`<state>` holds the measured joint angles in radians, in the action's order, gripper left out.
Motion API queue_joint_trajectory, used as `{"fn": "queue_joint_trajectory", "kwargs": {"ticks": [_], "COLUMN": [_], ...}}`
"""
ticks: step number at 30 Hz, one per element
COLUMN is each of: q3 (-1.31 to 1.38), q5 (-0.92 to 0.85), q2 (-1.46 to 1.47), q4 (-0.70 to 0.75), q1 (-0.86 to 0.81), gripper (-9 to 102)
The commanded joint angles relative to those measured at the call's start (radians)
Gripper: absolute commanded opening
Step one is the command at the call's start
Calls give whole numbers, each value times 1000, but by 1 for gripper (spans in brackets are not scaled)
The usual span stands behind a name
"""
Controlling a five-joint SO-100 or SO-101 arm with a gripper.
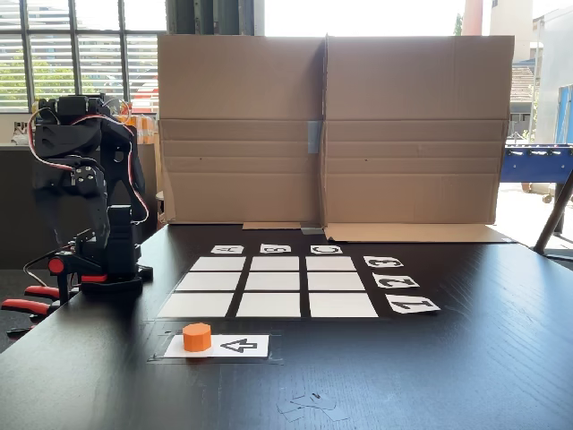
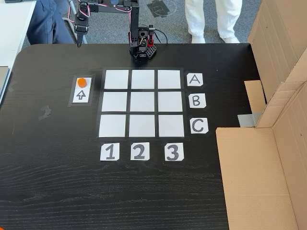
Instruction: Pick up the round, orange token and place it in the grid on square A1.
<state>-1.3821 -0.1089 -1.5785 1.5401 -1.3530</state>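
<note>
So we've got the token [image 1: 197,337] [image 2: 82,82] sitting on the arrow card [image 1: 235,346] [image 2: 81,94], on the end of the card the arrow points at. In the view from above that card lies just left of the grid [image 2: 141,103], near the table's [image 2: 57,182] far-left corner; the token isn't touching any cell.

The grid [image 1: 274,281] is 3x3 white cells w/ black gaps. Letter cards A [image 2: 194,79], B [image 2: 197,100], C [image 2: 198,126] run down its right side in the view from above, number cards 1 [image 2: 109,152], 2 [image 2: 139,151], 3 [image 2: 172,152] along the near side. Square A1 [image 2: 116,79] is the far-left corner cell there, bare white, and it's the cell closest to the token. In the front-facing view A1 [image 1: 342,305] comes out as the near-left cell instead.

The arm [image 1: 85,197] [image 2: 136,33] is folded up at the table's far edge in the view from above, base clamped on w/ red clamps [image 1: 36,298]. The claw is in sight at the end of the black arm, but we can't tell if it's apart or together.

Cardboard sheets [image 1: 331,130] [image 2: 261,177] stand along one table edge. A person's legs [image 2: 213,17] are beyond the far edge.
</note>
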Motion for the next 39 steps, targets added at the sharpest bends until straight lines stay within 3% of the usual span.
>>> {"fn": "queue_joint_trajectory", "kwargs": {"ticks": [1,9,26,39], "q3": [91,176,221,270], "q5": [0,23,336,537], "q2": [44,163,328,431], "q4": [-2,0,-3,-9], "q1": [54,166,339,364], "gripper": [23,24,24,24]}}
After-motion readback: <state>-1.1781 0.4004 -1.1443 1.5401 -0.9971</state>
